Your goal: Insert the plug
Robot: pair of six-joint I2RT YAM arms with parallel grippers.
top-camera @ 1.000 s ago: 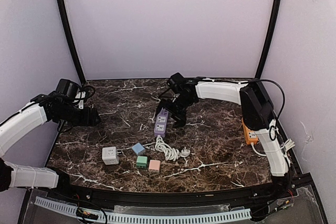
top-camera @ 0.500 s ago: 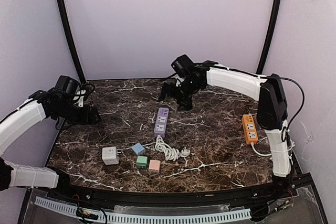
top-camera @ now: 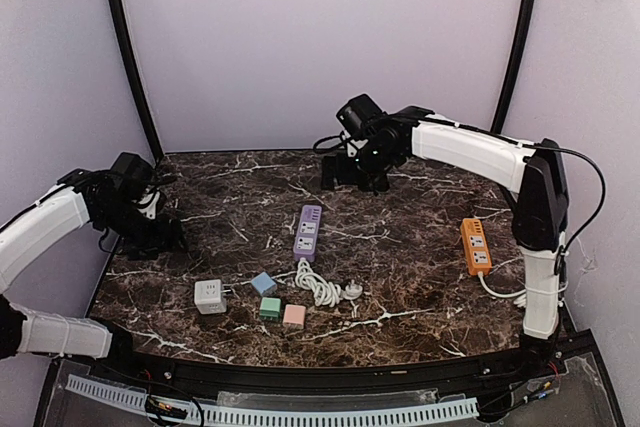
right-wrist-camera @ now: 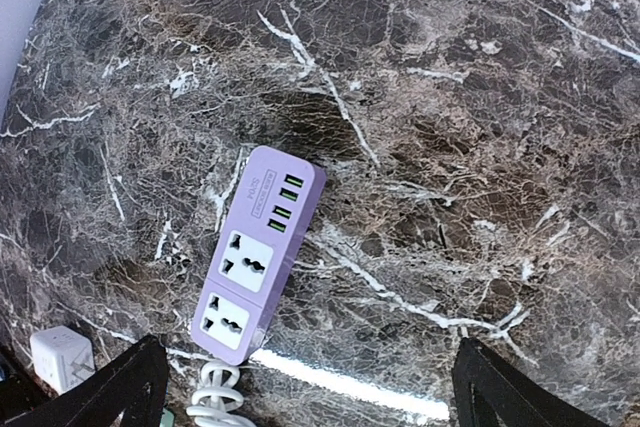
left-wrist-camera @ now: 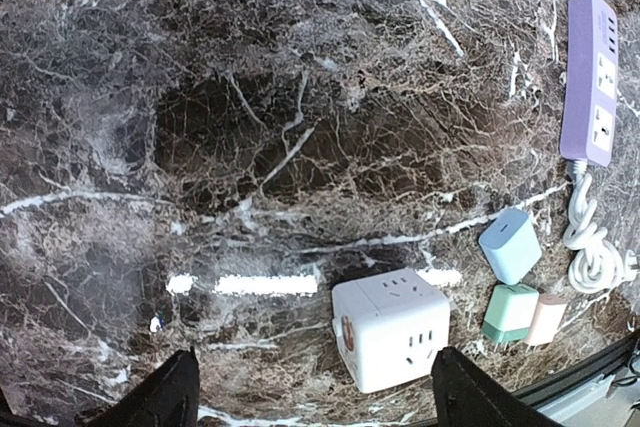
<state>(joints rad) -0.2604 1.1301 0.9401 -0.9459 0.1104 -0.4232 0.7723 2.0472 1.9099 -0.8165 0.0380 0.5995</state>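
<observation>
A purple power strip (top-camera: 308,231) lies mid-table with its white coiled cord and plug (top-camera: 322,286) in front of it; it also shows in the right wrist view (right-wrist-camera: 258,252) and the left wrist view (left-wrist-camera: 590,77). A white cube socket (top-camera: 209,296) (left-wrist-camera: 393,327), a blue (top-camera: 263,283), a green (top-camera: 270,309) and a pink (top-camera: 294,315) adapter lie near the front. My right gripper (top-camera: 354,175) is open and empty, raised behind the strip. My left gripper (top-camera: 160,235) is open and empty at the left, above the table behind the white cube.
An orange power strip (top-camera: 475,245) with a white cord lies at the right side. The dark marble table (top-camera: 400,277) has black frame posts at its back corners and purple walls around it.
My right gripper has lifted off the purple strip and drawn back toward the rear. My left gripper has dipped slightly lower and nearer.
</observation>
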